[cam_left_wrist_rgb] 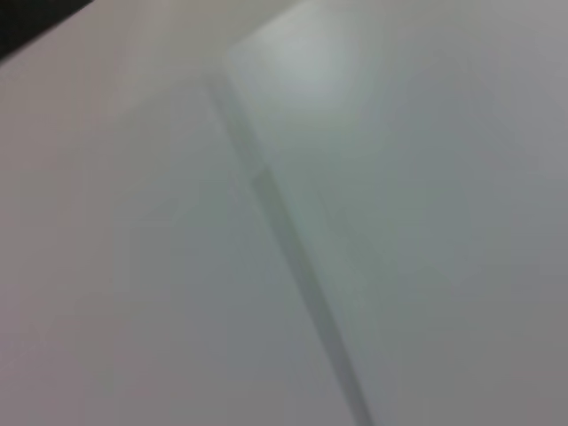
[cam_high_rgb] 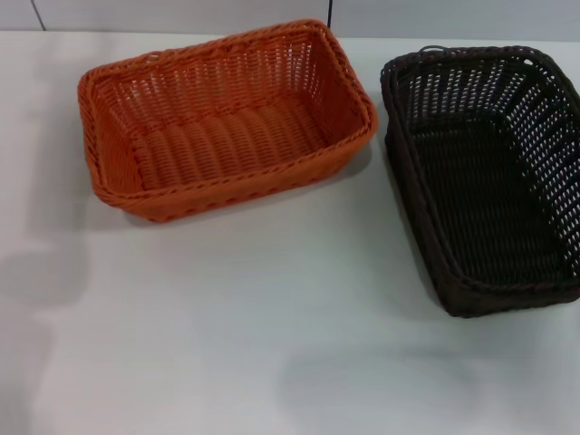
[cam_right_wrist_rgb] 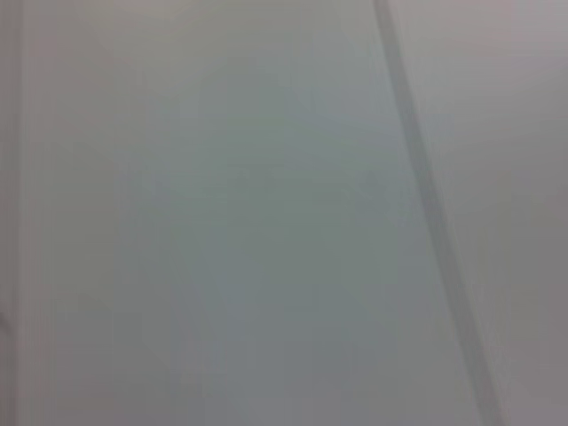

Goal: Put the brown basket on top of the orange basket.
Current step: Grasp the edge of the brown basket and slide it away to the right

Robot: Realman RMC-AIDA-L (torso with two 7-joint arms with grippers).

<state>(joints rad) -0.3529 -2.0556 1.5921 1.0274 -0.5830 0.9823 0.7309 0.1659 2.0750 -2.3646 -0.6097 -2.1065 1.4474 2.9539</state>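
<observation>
orange basket [cam_high_rgb: 227, 122] upright on white worktop [cam_high_rgb: 272, 317], far left | brown basket [cam_high_rgb: 485, 172] upright beside it on the right, apart, right edge cut off by frame | both baskets hold nothing | neither pincer in any view, state unknown | wrist views: plain pale surface with a dark line only

You have no part of the robot's body to look at here: no arm, fingers, cable or casing shows in any view. Each wrist camera gives you only a pale surface [cam_left_wrist_rgb: 417, 213] crossed by a dark line [cam_left_wrist_rgb: 286, 244].
</observation>
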